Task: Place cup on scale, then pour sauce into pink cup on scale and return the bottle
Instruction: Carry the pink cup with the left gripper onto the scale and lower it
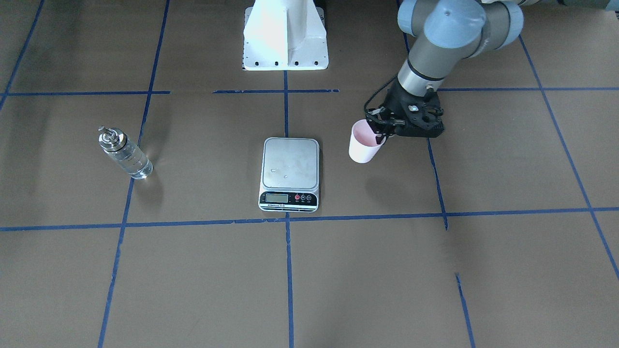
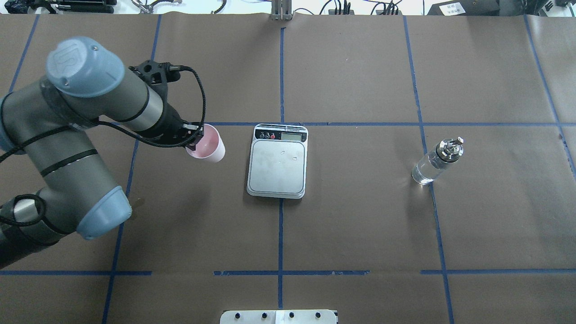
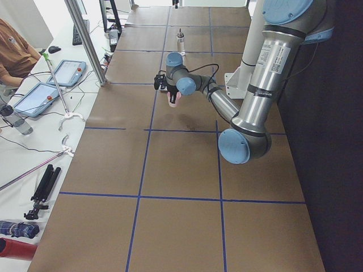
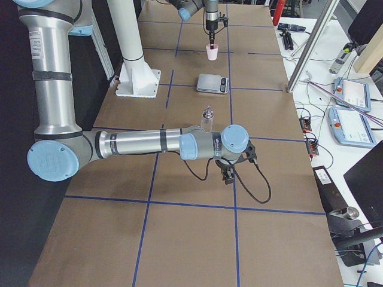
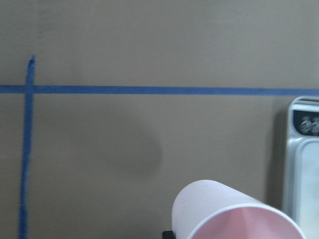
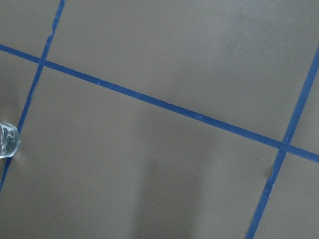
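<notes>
Table: brown paper-covered top [image 2: 360, 225] marked into squares by blue tape [image 2: 280, 234]; the robot's white base plate [image 2: 279, 317] sits at the near edge in the overhead view.
Left gripper: [image 2: 194, 140] clamped on the cup's rim, one finger seemingly inside and one outside, on the robot's left of centre.
Cup: [image 2: 208, 144] pink, carried clear of the table, to judge by the shadow lying apart from it in the left wrist view; tilted slightly, just beside the scale but not yet over it.
Scale: [image 2: 278, 163] centre of the table, steel platform bare apart from a few small marks, display strip on the far side from the robot.
Bottle: [image 2: 436, 162] upright on the robot's right, well apart from the scale, silver pourer cap on, clear liquid inside.
Right gripper: seen mainly in the right-side view, hovering over the table near the bottle; whether it is apart or together I cannot tell.
Far edge: cables and gear [image 2: 342, 6] lie beyond the table.
Step in hand: first one, carrying the cup to the scale.
Next move: likely shift the cup sideways until it is centred over the platform, level it, lower until it sits, then let go. Pouring has not begun.
</notes>
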You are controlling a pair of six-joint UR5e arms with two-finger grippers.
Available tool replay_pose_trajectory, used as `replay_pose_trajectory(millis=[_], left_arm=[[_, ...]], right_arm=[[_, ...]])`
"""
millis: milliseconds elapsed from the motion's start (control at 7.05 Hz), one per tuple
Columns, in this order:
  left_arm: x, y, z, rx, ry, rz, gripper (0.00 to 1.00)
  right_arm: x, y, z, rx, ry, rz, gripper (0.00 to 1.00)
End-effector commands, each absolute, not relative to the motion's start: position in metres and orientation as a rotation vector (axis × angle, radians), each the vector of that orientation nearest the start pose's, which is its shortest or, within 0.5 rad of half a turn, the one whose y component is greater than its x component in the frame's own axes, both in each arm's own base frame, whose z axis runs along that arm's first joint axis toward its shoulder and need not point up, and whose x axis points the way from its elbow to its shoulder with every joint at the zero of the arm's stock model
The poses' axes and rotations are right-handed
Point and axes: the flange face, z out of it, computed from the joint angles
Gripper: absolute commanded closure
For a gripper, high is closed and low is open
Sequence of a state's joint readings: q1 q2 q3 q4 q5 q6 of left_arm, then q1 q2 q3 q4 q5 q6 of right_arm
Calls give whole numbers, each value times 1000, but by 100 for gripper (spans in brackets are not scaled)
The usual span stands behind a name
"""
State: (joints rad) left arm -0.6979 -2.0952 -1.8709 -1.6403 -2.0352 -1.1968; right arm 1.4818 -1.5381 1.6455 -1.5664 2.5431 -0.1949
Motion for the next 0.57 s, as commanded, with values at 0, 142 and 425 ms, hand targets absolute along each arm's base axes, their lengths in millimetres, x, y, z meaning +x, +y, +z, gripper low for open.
replay_pose_trajectory(millis=[0,142,425], left_arm=[[483,-470,159,68,976,-151,100],[511,-488,152,69,942,-163,100],[538,-480,149,61,925,-159,100]], right_arm=[[-5,-511,588,146,-985,-333,0],[-7,-511,589,142,-987,-332,0],[-9,-511,588,140,-987,-336,0]])
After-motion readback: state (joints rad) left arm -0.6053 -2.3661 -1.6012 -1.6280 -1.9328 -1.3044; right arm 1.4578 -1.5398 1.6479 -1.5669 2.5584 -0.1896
